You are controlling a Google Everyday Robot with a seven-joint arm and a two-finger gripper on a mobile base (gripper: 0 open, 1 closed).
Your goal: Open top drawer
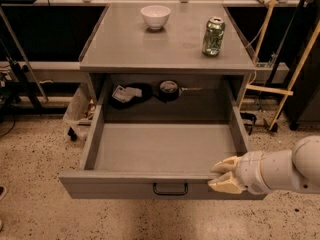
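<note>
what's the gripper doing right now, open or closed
gripper: closed, fingers together at the right end of the top drawer front; the drawer is pulled out.

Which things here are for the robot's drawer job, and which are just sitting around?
For the job:
- top drawer, standing pulled out
- its black handle
- claw, at the drawer's front right corner

Just lying about:
- white bowl and green can, on the cabinet top
- white packet and black round thing, in the back
</note>
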